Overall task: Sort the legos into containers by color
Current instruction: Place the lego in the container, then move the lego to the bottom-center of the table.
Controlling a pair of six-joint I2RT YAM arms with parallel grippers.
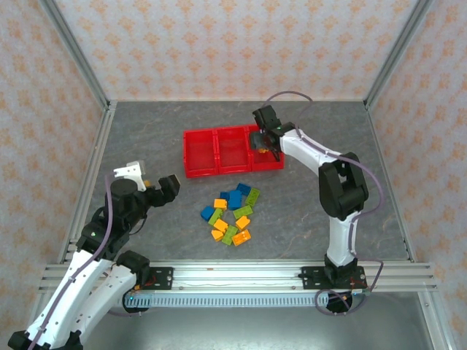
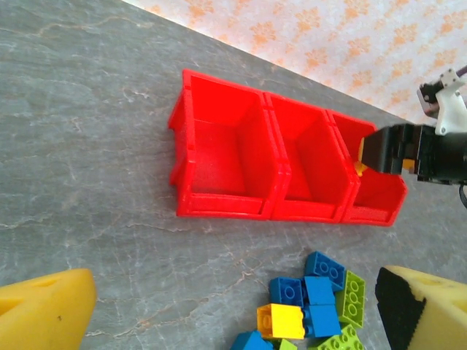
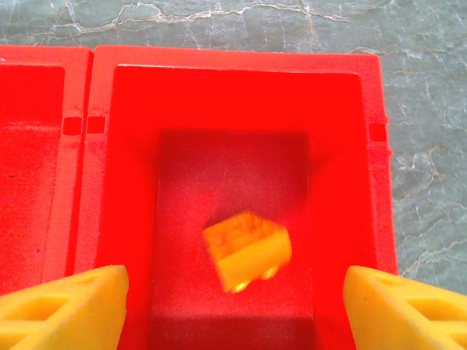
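An orange-yellow brick shows blurred inside the right-end bin — my right gripper hangs above it, jaws spread, holding nothing. The other legos cluster mid-bench, just nearside of the containers. The left gripper hovers toward the bench's left edge, jaws parted.

text: none legible | labels: none | bricks: studs possibly embossed, too small to read

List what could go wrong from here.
1. The orange-yellow brick looks blurred and tilted in the right bin, under the open right tool; it may bounce out.
2. The loose bricks lie packed together with colours mixed, so the next grasp could nudge or lift a neighbour.
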